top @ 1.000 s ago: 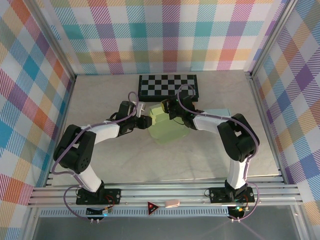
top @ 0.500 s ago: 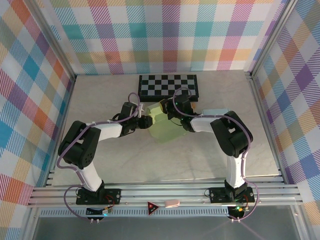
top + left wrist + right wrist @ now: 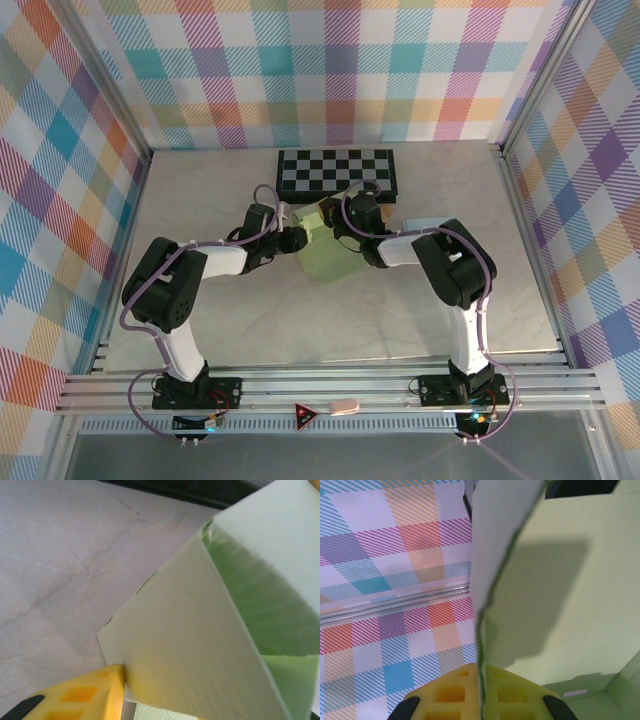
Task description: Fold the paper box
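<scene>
Pinching the box (image 3: 338, 260), the right gripper (image 3: 481, 680) is closing tight on a thin green wall rising between its fingers.
The left gripper (image 3: 293, 240) is touching the box's opposite side, though whether it is holding anything is unclear; the box is sitting between both grippers.

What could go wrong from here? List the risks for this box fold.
1. The right gripper pinches only a thin panel edge of the paper box; a tug could tear it or let it slip out.
2. The left gripper has a finger at a flap corner, so pushing there may crease the flap off its fold line.
</scene>
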Tool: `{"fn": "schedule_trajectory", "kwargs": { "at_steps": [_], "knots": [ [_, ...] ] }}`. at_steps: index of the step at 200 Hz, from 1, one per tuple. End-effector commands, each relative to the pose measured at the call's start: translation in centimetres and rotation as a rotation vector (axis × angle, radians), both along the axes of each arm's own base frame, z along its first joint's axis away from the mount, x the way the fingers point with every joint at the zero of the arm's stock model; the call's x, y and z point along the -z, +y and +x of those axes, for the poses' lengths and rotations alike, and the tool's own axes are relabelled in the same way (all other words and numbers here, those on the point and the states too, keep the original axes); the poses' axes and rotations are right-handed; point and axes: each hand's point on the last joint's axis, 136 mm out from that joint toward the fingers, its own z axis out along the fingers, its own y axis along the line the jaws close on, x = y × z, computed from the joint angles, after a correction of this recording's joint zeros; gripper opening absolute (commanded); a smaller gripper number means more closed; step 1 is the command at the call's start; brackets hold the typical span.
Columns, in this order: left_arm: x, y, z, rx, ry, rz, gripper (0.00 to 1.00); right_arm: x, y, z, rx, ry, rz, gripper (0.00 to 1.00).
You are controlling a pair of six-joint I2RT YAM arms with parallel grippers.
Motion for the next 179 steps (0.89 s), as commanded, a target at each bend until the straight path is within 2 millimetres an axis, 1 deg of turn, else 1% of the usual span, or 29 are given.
{"fn": "schedule_trajectory", "kwargs": {
  "at_steps": [1,32,62,83,135,150,179],
  "knots": [
    [-1.8,-0.4,1.7,-0.048,-0.078,-0.053,0.41,1.6,0.8,-0.8,-0.027,0.012,-0.015,0.0],
    [-2.2,-0.6,2.2,-0.063,-0.097,-0.076,0.42,1.7,1.2,-0.8,-0.023,0.023,-0.016,0.0],
    [-2.4,-0.8,2.3,-0.068,-0.108,-0.063,0.41,1.7,1.9,-1.0,-0.024,0.036,-0.022,0.0],
    [-2.8,-0.9,2.4,-0.084,-0.134,-0.038,0.41,1.8,2.1,-1.2,-0.008,0.055,-0.015,0.0],
    [-3.4,0.8,2.8,-0.224,-0.213,0.089,0.4,1.6,2.4,-1.1,0.05,0.096,0.005,0.0],
    [-3.8,0.7,3.1,-0.236,-0.243,0.099,0.4,1.7,2.5,-1.1,0.06,0.113,0.005,0.0],
    [-3.7,0.6,3.6,-0.256,-0.26,0.136,0.4,2.0,2.6,-1.4,0.07,0.135,0.001,0.0]
  ]
}}
